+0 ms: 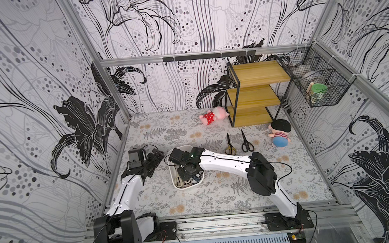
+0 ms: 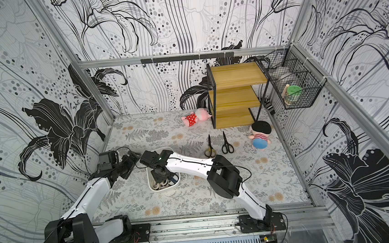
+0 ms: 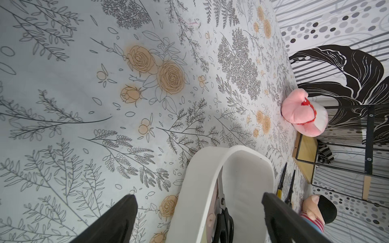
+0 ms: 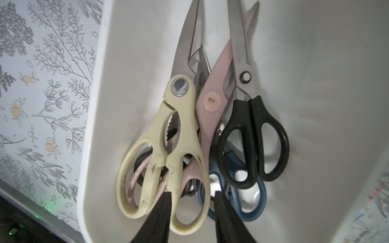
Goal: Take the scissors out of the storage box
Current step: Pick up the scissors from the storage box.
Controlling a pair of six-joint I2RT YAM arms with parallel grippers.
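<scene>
The white storage box (image 1: pixel 183 147) sits left of centre on the floral mat. Inside it lie several scissors in a pile: cream-handled (image 4: pixel 168 147), pink (image 4: pixel 212 101), black (image 4: pixel 250 134) and blue (image 4: pixel 248 199). My right gripper (image 4: pixel 192 192) reaches down into the box, its jaws partly apart astride one handle loop of the cream pair. My left gripper (image 3: pixel 197 196) hangs wide open over the mat just left of the box, holding nothing. Two more scissors lie on the mat to the right, a yellow-black pair (image 1: pixel 229 145) and a black pair (image 1: pixel 247 141).
A wooden shelf with a black frame (image 1: pixel 255 93) stands at the back right. A pink plush (image 1: pixel 213 115) lies beside it and a boy doll (image 1: pixel 280 134) in front of it. A black wire basket (image 1: pixel 316 81) hangs on the right wall.
</scene>
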